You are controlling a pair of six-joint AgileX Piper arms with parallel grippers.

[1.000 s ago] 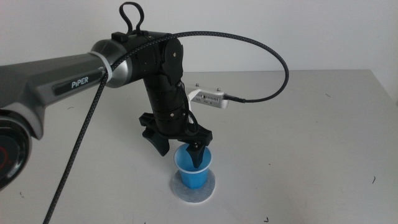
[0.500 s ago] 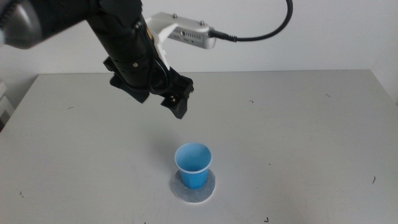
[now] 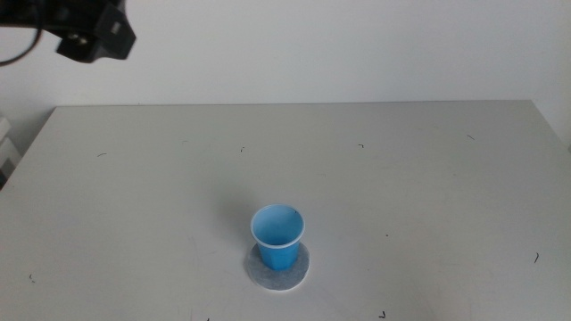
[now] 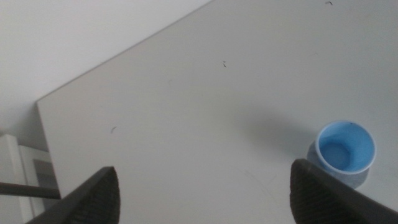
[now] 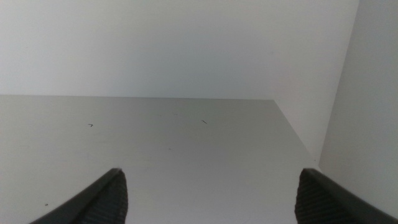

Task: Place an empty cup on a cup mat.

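The blue cup stands upright and empty on the grey cup mat near the table's front middle. It also shows in the left wrist view, with a sliver of the mat under it. My left gripper is high above the table's left part, far from the cup, and its jaws are wide open and empty. My right gripper is out of the middle view, open and empty, facing bare table and a wall.
The grey table has only small dark specks on it. Its far edge meets a white wall. A white unit stands past the table's left edge.
My left gripper let go of the cup, rose and pulled back to the left. The cup stayed upright on the mat.
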